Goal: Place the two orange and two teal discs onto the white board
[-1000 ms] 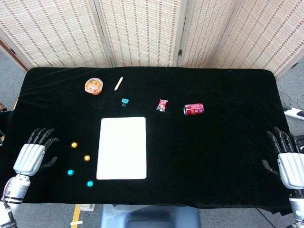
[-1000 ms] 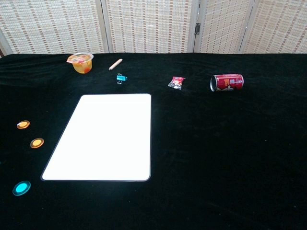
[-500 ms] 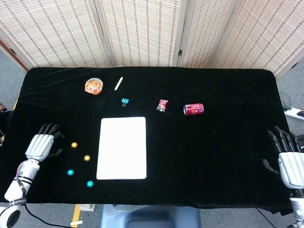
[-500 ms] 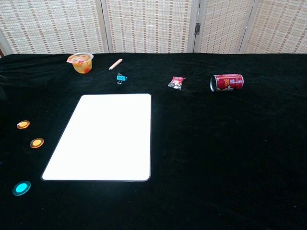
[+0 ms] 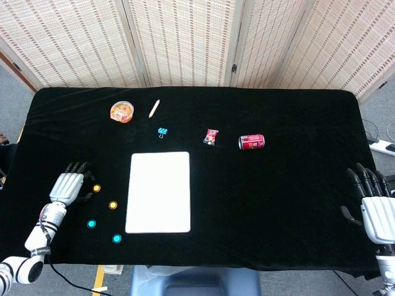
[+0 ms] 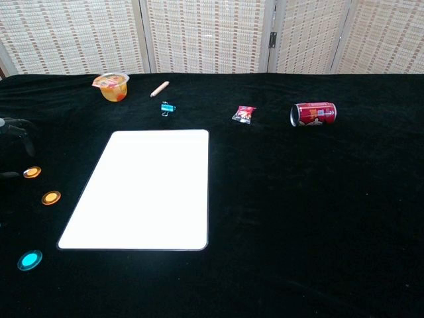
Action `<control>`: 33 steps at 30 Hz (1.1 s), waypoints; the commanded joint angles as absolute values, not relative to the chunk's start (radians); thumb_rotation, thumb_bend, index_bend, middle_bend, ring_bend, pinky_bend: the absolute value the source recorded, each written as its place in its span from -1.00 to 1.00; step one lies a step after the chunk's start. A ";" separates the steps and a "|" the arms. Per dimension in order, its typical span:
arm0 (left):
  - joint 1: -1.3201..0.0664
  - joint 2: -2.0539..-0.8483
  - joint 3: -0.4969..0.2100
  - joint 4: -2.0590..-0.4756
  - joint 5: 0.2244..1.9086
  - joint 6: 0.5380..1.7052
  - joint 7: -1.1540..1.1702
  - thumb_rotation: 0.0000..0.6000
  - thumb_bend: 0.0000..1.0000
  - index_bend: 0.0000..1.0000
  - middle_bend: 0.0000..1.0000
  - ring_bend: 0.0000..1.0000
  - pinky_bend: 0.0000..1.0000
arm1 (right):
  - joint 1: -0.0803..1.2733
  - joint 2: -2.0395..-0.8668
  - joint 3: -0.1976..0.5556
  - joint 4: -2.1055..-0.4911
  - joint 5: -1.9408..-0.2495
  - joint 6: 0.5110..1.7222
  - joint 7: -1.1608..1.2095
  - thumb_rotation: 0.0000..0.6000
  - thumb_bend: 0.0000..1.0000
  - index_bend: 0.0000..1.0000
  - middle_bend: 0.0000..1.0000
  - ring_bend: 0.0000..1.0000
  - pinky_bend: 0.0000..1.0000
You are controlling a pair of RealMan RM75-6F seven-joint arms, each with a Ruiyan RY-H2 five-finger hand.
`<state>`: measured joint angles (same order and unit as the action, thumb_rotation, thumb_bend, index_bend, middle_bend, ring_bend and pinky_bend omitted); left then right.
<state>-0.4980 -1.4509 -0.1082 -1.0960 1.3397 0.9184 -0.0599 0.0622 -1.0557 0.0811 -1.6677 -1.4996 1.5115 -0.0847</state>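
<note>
— Where is your left hand (image 5: 69,187)?
— Fingers spread, empty, just beside one orange disc (image 5: 96,188); the other orange disc (image 5: 113,205) and both teal discs (image 5: 91,224) lie nearer you, the white board (image 5: 158,192) to their right.
— And your right hand (image 5: 374,213)?
— Splayed, empty, well apart from the board.

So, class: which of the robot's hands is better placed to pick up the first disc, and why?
The left hand. It hovers open right beside the nearest orange disc, on the side of the board where all four discs lie. The right hand hovers at the right table edge.
</note>
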 commanded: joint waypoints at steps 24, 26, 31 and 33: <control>-0.524 -1.507 -0.095 -1.045 1.311 0.892 -0.059 1.00 -0.29 0.01 -0.78 -1.00 -1.00 | 0.059 -1.061 0.082 -1.659 -1.491 1.513 -0.075 1.00 -0.31 -1.00 -0.96 -0.90 -1.00; -0.523 -1.509 -0.094 -1.043 1.312 0.896 -0.059 1.00 -0.29 0.03 -0.78 -1.00 -1.00 | 0.059 -1.061 0.082 -1.658 -1.489 1.511 -0.072 1.00 -0.31 -1.00 -0.96 -0.90 -1.00; -0.525 -1.504 -0.090 -1.052 1.317 0.899 -0.058 1.00 -0.24 0.04 -0.78 -1.00 -1.00 | 0.058 -1.062 0.081 -1.655 -1.489 1.511 -0.068 1.00 -0.31 -1.00 -0.96 -0.90 -1.00; -0.526 -1.493 -0.092 -1.072 1.323 0.912 -0.054 1.00 -0.22 0.04 -0.78 -1.00 -1.00 | 0.057 -1.063 0.081 -1.654 -1.491 1.513 -0.067 1.00 -0.31 -1.00 -0.96 -0.90 -1.00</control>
<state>-0.5252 -1.4993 -0.0911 -1.0619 1.3191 0.9046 -0.0563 0.0574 -1.0626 0.0806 -1.6536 -1.4905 1.5125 -0.0669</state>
